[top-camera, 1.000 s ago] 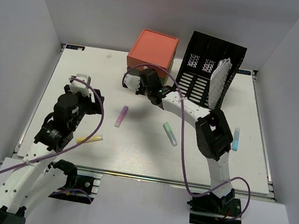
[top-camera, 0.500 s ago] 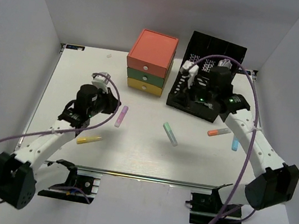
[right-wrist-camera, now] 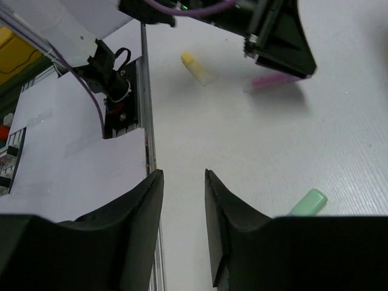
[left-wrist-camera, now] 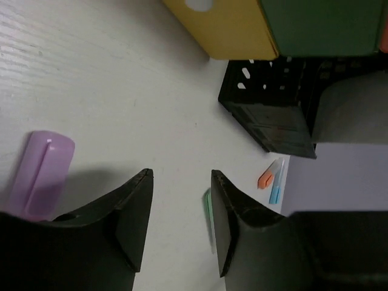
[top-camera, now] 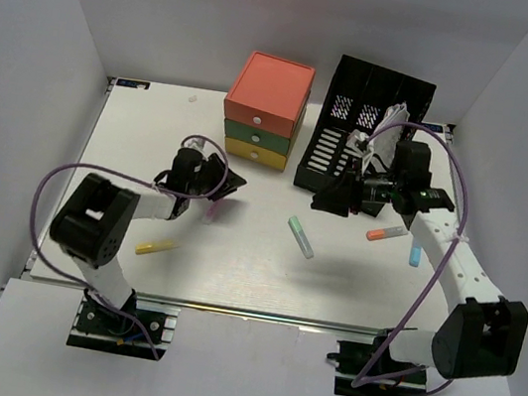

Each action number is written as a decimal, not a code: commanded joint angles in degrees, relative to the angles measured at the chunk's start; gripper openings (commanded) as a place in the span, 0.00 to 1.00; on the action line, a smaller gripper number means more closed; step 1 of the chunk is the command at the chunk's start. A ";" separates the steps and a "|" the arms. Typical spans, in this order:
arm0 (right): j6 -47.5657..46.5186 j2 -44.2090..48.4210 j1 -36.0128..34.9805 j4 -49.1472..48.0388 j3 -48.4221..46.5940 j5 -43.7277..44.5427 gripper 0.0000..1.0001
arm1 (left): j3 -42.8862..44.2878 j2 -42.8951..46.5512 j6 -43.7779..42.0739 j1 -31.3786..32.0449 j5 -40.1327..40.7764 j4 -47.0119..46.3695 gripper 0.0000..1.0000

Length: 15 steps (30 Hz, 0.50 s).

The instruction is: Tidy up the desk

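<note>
The desk (top-camera: pixel 242 270) is a white tabletop with a metal rail along its near edge. Several markers lie on it: purple (top-camera: pixel 211 212), green (top-camera: pixel 301 236), yellow (top-camera: pixel 157 246), orange (top-camera: pixel 386 233) and blue (top-camera: pixel 415 250). My left gripper (top-camera: pixel 227 180) is open and empty, low over the desk just right of the purple marker (left-wrist-camera: pixel 39 182), with the green marker (left-wrist-camera: pixel 207 203) ahead of it. My right gripper (top-camera: pixel 329 198) is open and empty, above the desk in front of the rack. Its wrist view shows the green marker (right-wrist-camera: pixel 308 203), the purple marker (right-wrist-camera: pixel 273 80) and the yellow marker (right-wrist-camera: pixel 195 66).
A three-drawer orange, green and yellow box (top-camera: pixel 266 108) stands at the back centre. A black slotted file rack (top-camera: pixel 354 137) stands to its right with white paper (top-camera: pixel 389 130) in it. White walls close in the left, back and right sides.
My left gripper has reached right, ending low beside the purple marker. My right gripper has swung from the drawers to the rack, ending higher up in front of it. An orange marker now lies at the right.
</note>
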State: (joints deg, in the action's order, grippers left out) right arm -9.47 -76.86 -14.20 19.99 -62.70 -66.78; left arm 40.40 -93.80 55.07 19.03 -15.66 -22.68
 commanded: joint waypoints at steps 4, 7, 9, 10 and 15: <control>-0.45 5.13 1.45 -3.55 1.35 -4.76 0.42 | 4.15 -11.47 14.10 -0.04 0.19 -20.37 0.57; -0.72 6.02 1.98 -3.73 1.79 -4.41 0.42 | 6.61 -16.39 15.68 -0.04 0.98 -25.20 0.57; -1.42 6.37 2.33 -3.21 1.61 -4.32 0.42 | 8.89 -18.60 16.82 -0.04 1.16 -27.41 0.57; -1.68 6.55 2.33 -3.11 1.70 -4.15 0.42 | 9.69 -20.35 16.74 -0.04 1.33 -27.86 0.57; -2.30 6.81 2.77 -3.11 1.96 -3.44 0.42 | 14.26 -23.71 16.65 -0.04 3.18 -27.07 0.56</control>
State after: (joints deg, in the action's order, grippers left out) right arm -10.57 -71.13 -11.90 17.89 -61.04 -69.41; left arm 52.05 -117.54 70.83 19.00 -14.26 -46.09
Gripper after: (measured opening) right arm 0.417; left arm 0.563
